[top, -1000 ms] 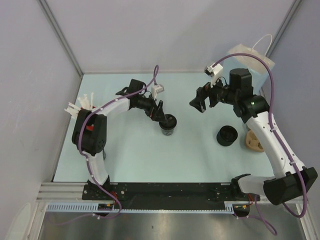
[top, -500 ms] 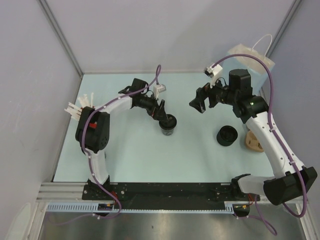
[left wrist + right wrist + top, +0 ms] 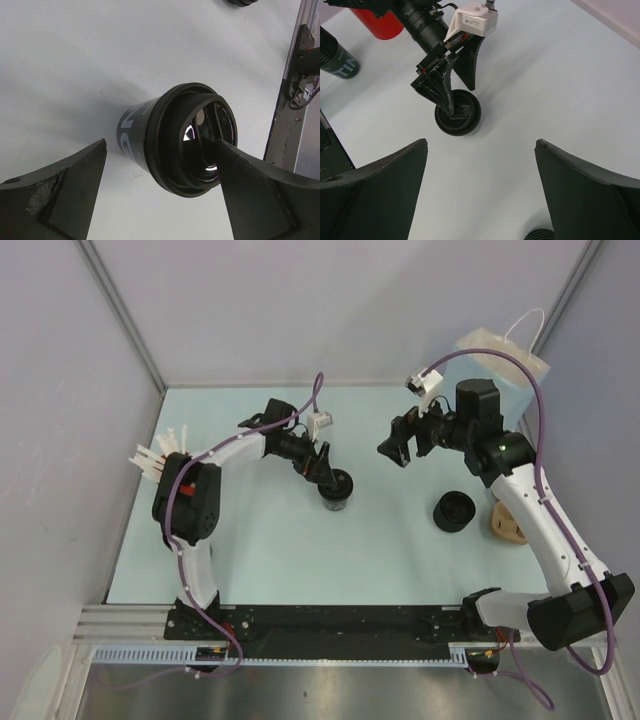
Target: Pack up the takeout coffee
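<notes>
— Looking from above first: what has changed around the takeout coffee (image 3: 337, 488)?

— Little. The left gripper (image 3: 322, 470) is at the cup as it was a second ago, though its arm has swung in slightly. The right gripper (image 3: 396, 450) hovers well to the cup's right, barely shifted. The cup stands upright on the table (image 3: 250, 560), well apart from the pale-blue bag (image 3: 500, 365).

— And the left wrist view?

— Its fingers (image 3: 60, 200) are wide, one on each side of the cup. One overlaps the lid's rim and the other stands apart. No clamp yet.

— The right wrist?

— Its own fingers (image 3: 380, 190) are spread wide with nothing between them, and the cup sits ahead inside the left arm's jaws. The grasp looks about to begin; packing has not started.
</notes>
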Robot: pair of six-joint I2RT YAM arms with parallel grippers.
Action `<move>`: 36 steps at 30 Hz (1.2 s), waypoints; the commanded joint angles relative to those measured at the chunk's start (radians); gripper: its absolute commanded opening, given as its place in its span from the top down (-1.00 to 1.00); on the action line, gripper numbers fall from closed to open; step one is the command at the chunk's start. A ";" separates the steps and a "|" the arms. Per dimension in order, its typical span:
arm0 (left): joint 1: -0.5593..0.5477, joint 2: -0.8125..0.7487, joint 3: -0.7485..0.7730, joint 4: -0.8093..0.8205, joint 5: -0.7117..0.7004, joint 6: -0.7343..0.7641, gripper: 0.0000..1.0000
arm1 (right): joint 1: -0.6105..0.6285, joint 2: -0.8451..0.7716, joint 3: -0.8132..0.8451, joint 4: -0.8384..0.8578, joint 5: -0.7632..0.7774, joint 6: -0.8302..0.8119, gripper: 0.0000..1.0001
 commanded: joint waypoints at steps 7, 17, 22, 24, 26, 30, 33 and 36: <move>-0.005 0.033 0.039 -0.008 0.035 0.008 -0.65 | 0.039 0.010 -0.018 0.015 -0.002 -0.020 -0.84; -0.005 0.073 0.042 -0.022 0.046 0.010 -0.15 | 0.045 0.079 -0.076 0.035 -0.102 0.014 -0.80; -0.005 0.072 0.033 -0.020 0.040 0.011 -0.15 | 0.042 0.186 -0.081 0.062 -0.218 0.054 -0.78; -0.005 0.068 0.028 -0.017 0.032 0.013 -0.15 | 0.043 0.222 -0.081 0.091 -0.232 0.100 -0.75; -0.005 0.068 0.022 -0.011 0.029 0.008 -0.15 | 0.037 0.266 -0.081 0.108 -0.238 0.132 -0.73; -0.005 0.064 0.008 0.000 0.023 0.007 -0.12 | 0.023 0.340 -0.081 0.162 -0.275 0.192 -0.68; -0.005 0.065 0.000 0.004 0.021 0.005 -0.11 | 0.011 0.400 -0.081 0.193 -0.314 0.252 -0.61; -0.005 0.065 -0.001 0.009 0.012 0.001 -0.10 | 0.014 0.447 -0.079 0.222 -0.334 0.281 -0.55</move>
